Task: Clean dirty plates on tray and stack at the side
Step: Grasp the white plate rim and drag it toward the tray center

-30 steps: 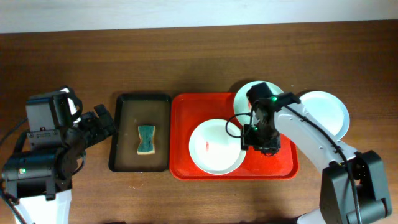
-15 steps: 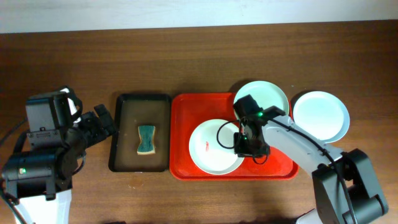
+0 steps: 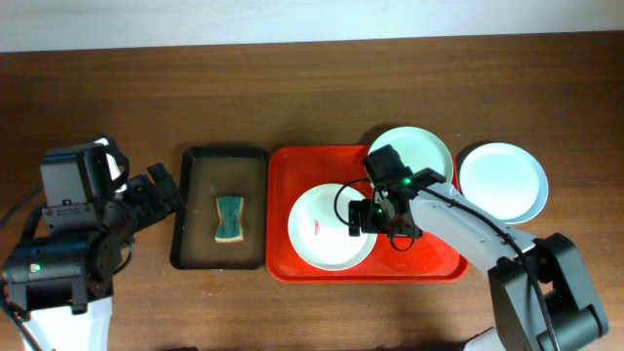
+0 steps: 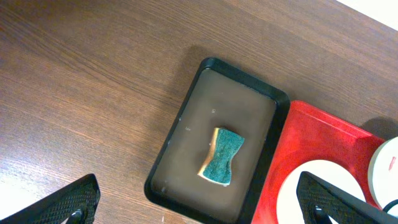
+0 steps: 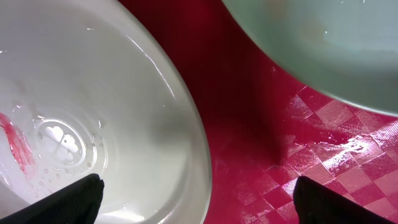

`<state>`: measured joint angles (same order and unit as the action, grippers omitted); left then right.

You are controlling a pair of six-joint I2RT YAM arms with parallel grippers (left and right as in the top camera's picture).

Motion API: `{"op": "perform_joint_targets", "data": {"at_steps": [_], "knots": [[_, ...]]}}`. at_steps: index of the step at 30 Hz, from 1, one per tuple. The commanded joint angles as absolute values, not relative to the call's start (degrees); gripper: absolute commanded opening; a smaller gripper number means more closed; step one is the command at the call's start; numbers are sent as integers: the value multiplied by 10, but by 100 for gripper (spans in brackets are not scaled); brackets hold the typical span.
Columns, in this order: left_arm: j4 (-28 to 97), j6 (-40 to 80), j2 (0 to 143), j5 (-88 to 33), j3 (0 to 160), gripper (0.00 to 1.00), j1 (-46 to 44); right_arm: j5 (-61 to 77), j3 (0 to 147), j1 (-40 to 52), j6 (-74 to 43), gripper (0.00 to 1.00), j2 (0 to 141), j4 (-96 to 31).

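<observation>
right gripper (image 3: 363, 216) wide, at smeared plate (image 3: 327, 229) rim on red tray (image 3: 283, 166) | left gripper (image 3: 168, 190) wide, beside black tray (image 3: 200, 185) with sponge (image 3: 230, 217)

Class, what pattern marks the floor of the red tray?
A checkered, embossed pattern covers the tray floor. It shows best in the right wrist view.

Black rectangular tray (image 3: 200, 185), narrow, raised rim, wet brownish floor. One sponge (image 3: 230, 217), teal face over yellow, pinched at the waist, lying flat near the tray's middle. Dark brown wood-grain table (image 3: 292, 88) underneath.
</observation>
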<state>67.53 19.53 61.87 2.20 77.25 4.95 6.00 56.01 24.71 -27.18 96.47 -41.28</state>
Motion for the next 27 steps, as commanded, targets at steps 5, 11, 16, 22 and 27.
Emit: {"op": "perform_joint_targets", "data": {"at_steps": [5, 11, 16, 22, 27], "knots": [[674, 201, 615, 28, 774, 99, 52, 53, 558, 252, -275, 99, 960, -411], [674, 201, 615, 28, 774, 99, 52, 53, 558, 252, -275, 99, 960, -411], [674, 201, 615, 28, 774, 99, 52, 53, 558, 252, -275, 99, 960, -411], [687, 201, 615, 28, 774, 99, 52, 53, 558, 252, -275, 98, 960, -411], [684, 201, 615, 26, 774, 99, 52, 87, 558, 252, -275, 98, 960, -410]]}}
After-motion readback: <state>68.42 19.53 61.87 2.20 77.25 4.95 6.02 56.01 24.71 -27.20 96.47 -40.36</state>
